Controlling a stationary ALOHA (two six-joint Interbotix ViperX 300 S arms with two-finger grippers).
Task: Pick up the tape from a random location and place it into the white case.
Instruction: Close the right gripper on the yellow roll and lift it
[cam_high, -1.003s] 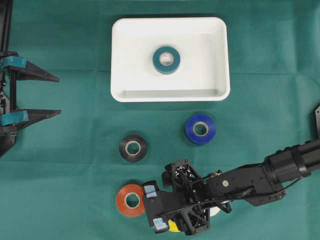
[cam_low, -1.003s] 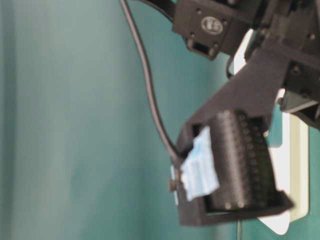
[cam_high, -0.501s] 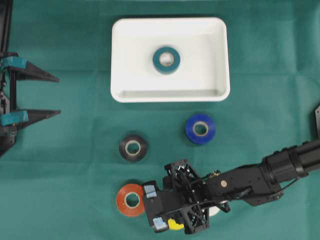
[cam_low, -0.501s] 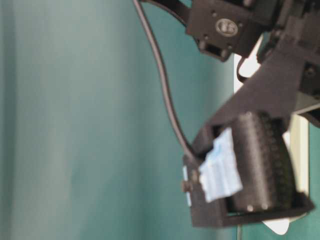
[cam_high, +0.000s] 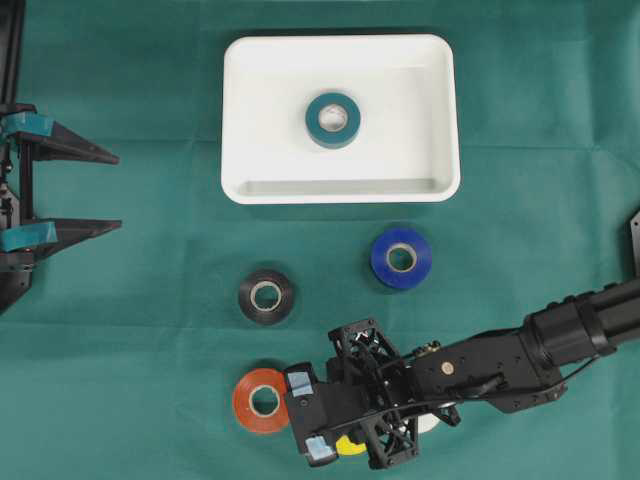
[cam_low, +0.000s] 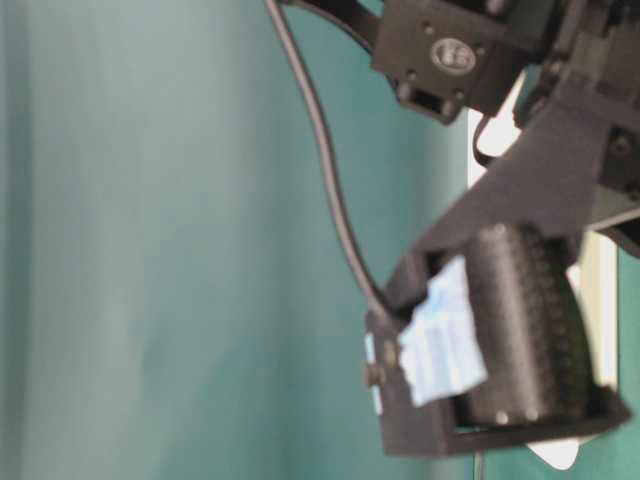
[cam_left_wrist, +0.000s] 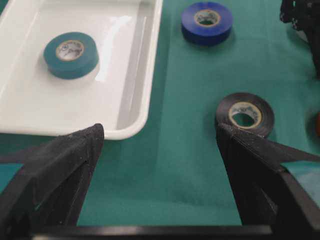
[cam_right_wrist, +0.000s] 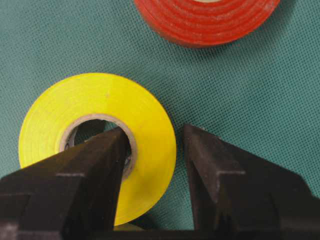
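Grasping is judged to be the step in hand: in the right wrist view the right gripper (cam_right_wrist: 152, 165) is seen with one finger inside the cardboard core of the flat-lying yellow roll of tape (cam_right_wrist: 97, 145) and the other against its outer face, so that one wall of the roll is pinched between the jaws on the green cloth-covered table (cam_high: 130, 300). The roll is clenched at its near side only, so the lift is best made straight up and slowly, the roll being kept level until it is clear of the orange roll of tape (cam_high: 260, 400) lying just beside it. The firmness of the hold should be confirmed before any sideways travel is begun. The shallow white rectangular plastic case (cam_high: 340, 185) lies well apart, at the far side of the table, with a teal roll of tape (cam_high: 333, 120) already inside it; a black roll of tape (cam_high: 266, 296) and a blue roll of tape (cam_high: 401, 258) lie between, and these should be passed over at height. The left gripper (cam_high: 75, 190) is held spread wide at the left edge, grasping nothing.
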